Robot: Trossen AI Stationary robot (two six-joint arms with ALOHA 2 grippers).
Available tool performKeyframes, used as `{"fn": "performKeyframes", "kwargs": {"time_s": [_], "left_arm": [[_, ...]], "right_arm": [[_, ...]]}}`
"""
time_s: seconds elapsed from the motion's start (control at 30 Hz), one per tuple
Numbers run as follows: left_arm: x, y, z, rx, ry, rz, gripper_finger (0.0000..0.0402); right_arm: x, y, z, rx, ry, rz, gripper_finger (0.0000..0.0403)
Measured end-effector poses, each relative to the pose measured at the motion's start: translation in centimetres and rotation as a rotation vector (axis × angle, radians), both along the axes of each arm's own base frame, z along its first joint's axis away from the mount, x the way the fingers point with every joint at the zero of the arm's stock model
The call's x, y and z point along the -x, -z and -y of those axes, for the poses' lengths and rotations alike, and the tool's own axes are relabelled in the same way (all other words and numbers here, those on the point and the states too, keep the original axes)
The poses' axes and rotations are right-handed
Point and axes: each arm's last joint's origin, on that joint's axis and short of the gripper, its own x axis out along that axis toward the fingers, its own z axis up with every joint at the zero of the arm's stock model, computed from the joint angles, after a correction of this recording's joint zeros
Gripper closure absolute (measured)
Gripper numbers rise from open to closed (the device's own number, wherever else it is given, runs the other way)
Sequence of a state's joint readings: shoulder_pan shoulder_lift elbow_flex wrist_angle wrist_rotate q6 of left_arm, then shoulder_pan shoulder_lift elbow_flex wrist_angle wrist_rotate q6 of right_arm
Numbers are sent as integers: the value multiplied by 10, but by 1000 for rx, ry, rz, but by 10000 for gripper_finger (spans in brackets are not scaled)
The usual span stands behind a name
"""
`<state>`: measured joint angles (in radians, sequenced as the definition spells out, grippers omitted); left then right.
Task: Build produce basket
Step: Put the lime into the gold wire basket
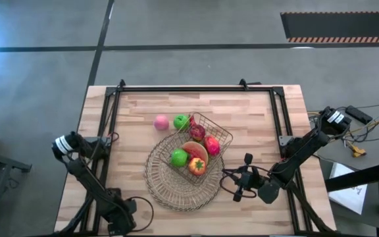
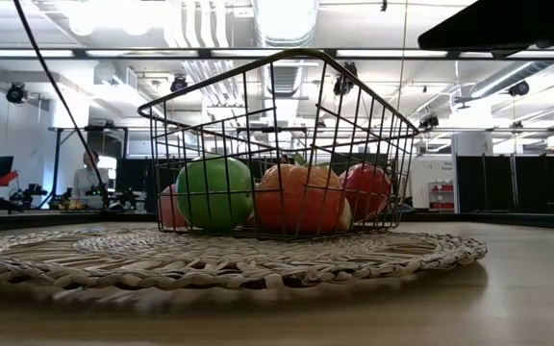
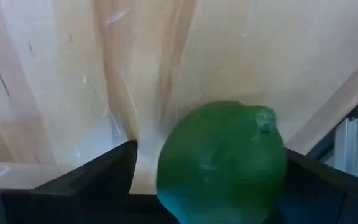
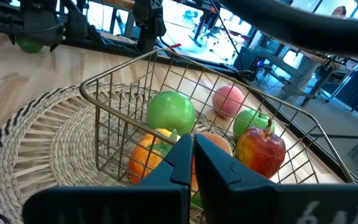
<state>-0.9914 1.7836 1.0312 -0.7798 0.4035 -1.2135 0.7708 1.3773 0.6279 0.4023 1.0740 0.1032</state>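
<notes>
The right gripper (image 1: 230,183) hangs high just off the round mat's (image 1: 160,187) near-right rim, its two fingers (image 4: 185,163) pressed together with nothing between them. Directly ahead of it sits the basket (image 1: 224,136), resting tilted on the mat's far-right part. Nearest the fingers inside the wire are the red-yellow mango (image 1: 197,166) and a green apple (image 1: 179,157), with the watermelon slice (image 1: 195,150) just behind them. Farther in lie a pink-red fruit (image 1: 212,145) and a dark red apple (image 1: 197,132).

Beyond the basket's far-left corner, on bare wood, a second green apple (image 1: 181,122) touches or nearly touches the wire, and the pink peach (image 1: 161,122) lies just beside it, farther left.

Open table (image 1: 255,112) stretches past the basket to the far edge and to the right gripper's right; a black frame rail runs along each side.

Well apart, at the table's left edge, the left gripper (image 1: 113,216) stands with its fingers (image 3: 92,177) spread wide. The green lime (image 3: 222,163) sits between them, close to one finger; whether either finger touches it cannot be told.
</notes>
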Motion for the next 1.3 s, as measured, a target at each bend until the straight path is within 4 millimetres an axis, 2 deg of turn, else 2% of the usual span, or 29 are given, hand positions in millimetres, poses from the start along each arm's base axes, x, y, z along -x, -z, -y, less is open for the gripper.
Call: {"fn": "performKeyframes", "kwargs": {"time_s": [0.17, 0.37, 0.47, 0.57, 0.67, 0.73, 0.93, 1.03, 1.13, 1.23, 1.3], "left_arm": [[-3, 2, -3, 6, 45, -3, 115], [-9, -4, -17, -35, 87, 34, 206], [-18, -11, -25, -47, 90, 95, 210], [-33, -27, -36, -30, 63, 172, 210], [-52, -55, -52, -20, 44, 287, 210], [-63, -80, -65, -31, 61, 407, 210], [-92, -165, -105, -213, 153, 975, 210], [-110, -191, -131, -245, 141, 1193, 210], [-129, -191, -162, -253, 144, 1264, 210], [-150, -174, -194, -232, 122, 1257, 210], [-159, -156, -212, -202, 109, 1183, 210]], "right_arm": [[0, 0, 1, 0, 2, 0, 394], [-1, 0, 1, 0, 6, 0, 394], [-1, 0, 1, -1, 6, 0, 394], [-1, 0, 1, -1, 6, 0, 394], [-1, 0, 1, -1, 6, 0, 394], [-1, 0, 1, -8, 8, 3, 394], [-1, 0, 1, -28, 12, 10, 394], [-1, 0, 1, -34, 14, 12, 394], [-1, 0, 1, -54, 18, 19, 394], [-1, 0, 1, -58, 19, 20, 394], [-1, 0, 1, -57, 19, 20, 394]]}}
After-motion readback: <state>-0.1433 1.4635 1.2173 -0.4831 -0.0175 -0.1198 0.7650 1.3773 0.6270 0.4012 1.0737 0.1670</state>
